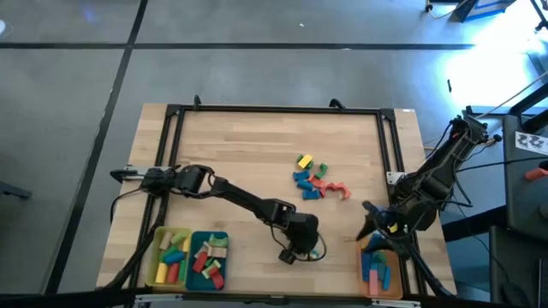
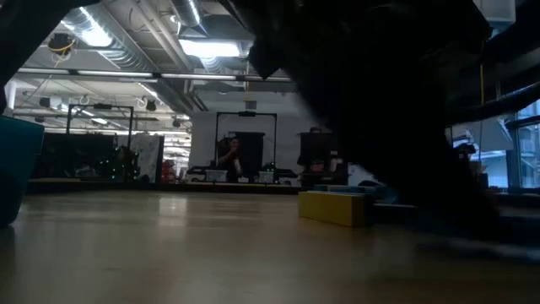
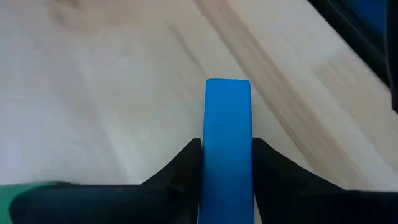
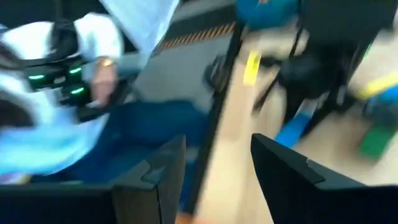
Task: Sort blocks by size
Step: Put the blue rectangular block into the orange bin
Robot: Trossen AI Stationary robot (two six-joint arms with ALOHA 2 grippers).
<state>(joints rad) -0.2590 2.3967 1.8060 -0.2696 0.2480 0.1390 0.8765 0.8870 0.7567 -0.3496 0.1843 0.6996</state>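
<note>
My left gripper [image 1: 312, 252] is near the table's near edge, at the middle, shut on a blue bar block [image 3: 228, 143]. My right gripper [image 1: 370, 229] is open and empty above the far end of the orange tray [image 1: 377, 275], its fingers apart in the right wrist view [image 4: 214, 180]. That tray holds a few blue and pink blocks. A loose cluster of blocks [image 1: 312, 180] in blue, red, yellow and green lies on the table right of centre. The yellow tray [image 1: 169, 257] and the teal tray [image 1: 210, 258] at the near left hold several blocks. My left gripper pinches the blue bar's two long sides [image 3: 205, 162] between its two fingers [image 3: 180, 168]. The bar lies along the fingers and its free end [image 3: 228, 87] sticks out past the fingertips over the wood. Whether it touches the table, I cannot tell.
A black frame [image 1: 274, 109] runs around the wooden table top. A person [image 4: 74, 74] holding a controller shows beyond the table's near edge in the right wrist view. A yellow block [image 2: 333, 207] and the teal tray's wall [image 2: 17, 169] show in the low view.
</note>
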